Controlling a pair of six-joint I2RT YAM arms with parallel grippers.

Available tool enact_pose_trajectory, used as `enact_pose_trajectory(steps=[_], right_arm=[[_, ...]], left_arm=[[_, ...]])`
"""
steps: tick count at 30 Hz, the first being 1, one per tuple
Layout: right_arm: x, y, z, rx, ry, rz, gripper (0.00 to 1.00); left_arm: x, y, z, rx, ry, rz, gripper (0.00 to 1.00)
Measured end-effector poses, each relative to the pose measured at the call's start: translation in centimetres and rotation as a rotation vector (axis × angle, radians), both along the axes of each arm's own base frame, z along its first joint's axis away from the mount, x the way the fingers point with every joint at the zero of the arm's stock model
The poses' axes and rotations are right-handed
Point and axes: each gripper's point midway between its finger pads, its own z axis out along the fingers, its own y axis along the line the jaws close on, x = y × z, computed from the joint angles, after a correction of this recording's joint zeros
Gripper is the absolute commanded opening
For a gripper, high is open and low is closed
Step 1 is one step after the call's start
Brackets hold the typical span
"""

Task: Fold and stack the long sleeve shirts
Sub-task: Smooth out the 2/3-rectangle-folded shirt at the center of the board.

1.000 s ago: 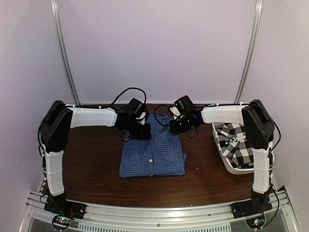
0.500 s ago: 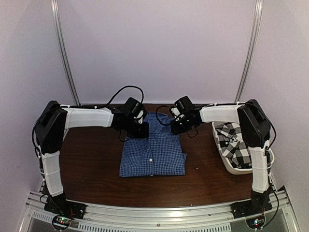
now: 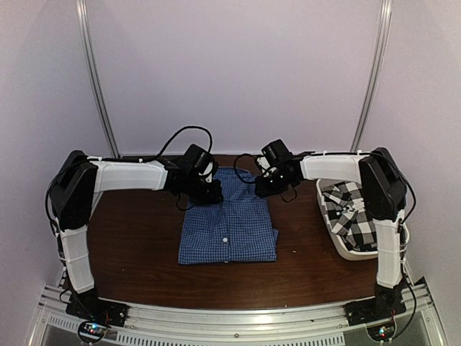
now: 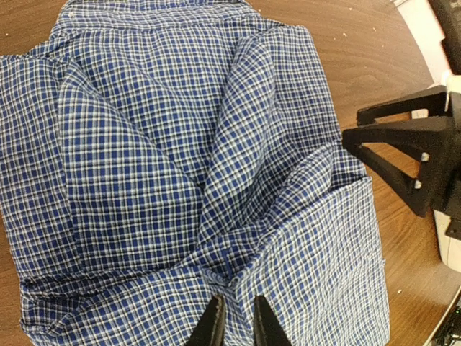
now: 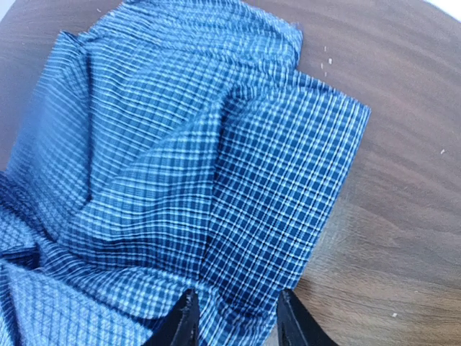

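The blue gingham long sleeve shirt (image 3: 229,227) lies folded on the brown table (image 3: 137,238), buttons up. Both grippers hang over its far part. My left gripper (image 3: 214,193) is over the middle of that part. In the left wrist view its tips (image 4: 238,321) stand a narrow gap apart just behind a pucker in the blue cloth (image 4: 180,166). My right gripper (image 3: 261,189) is at the far right corner. In the right wrist view it (image 5: 238,317) is only part open above a folded edge of the shirt (image 5: 216,166), gripping nothing. The black-and-white checked shirt (image 3: 353,213) lies crumpled in the tub.
A white plastic tub (image 3: 353,254) stands at the table's right edge, close to the right arm. The right gripper's black frame (image 4: 410,155) shows at the right of the left wrist view. Pale walls close in behind and at both sides.
Both pairs of jaws have widened, the right far more than the left, and let go of the blue cloth. Both wrists have shifted slightly toward the back of the table.
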Motion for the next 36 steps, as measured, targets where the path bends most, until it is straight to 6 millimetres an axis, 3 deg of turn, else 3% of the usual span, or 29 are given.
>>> enact_pose_trajectory(steps=[7, 10, 13, 18, 22, 26, 33, 36], right_arm=[[-0.7, 0.8, 6.4, 0.074, -0.086, 0.008, 0.46], [-1.6, 1.8, 8.8, 0.129, -0.114, 0.031, 0.45], [-3.0, 3.6, 9.9, 0.190, -0.111, 0.070, 0.41], [-5.7, 6.4, 8.7, 0.264, -0.044, 0.136, 0.39], [-7.4, 8.5, 7.9, 0.324, 0.014, 0.181, 0.38], [-7.8, 9.5, 7.1, 0.364, 0.045, 0.195, 0.33], [-7.9, 10.5, 5.2, 0.409, 0.101, 0.190, 0.21], [-7.9, 10.8, 4.1, 0.412, 0.124, 0.187, 0.18]], left_arm=[[-0.4, -0.1, -0.5, -0.001, 0.016, -0.009, 0.24], [-0.8, -0.4, -0.6, -0.004, 0.023, -0.019, 0.23], [-1.2, -0.7, -0.7, -0.004, 0.028, -0.028, 0.17], [-1.7, -0.5, -1.3, 0.006, 0.043, -0.027, 0.12], [-2.1, -0.1, -2.1, 0.019, 0.059, -0.025, 0.19], [-2.4, 0.1, -2.6, 0.025, 0.071, -0.023, 0.19], [-2.3, 0.1, -2.6, 0.024, 0.073, -0.015, 0.01], [-2.5, 0.3, -3.0, 0.030, 0.080, -0.012, 0.00]])
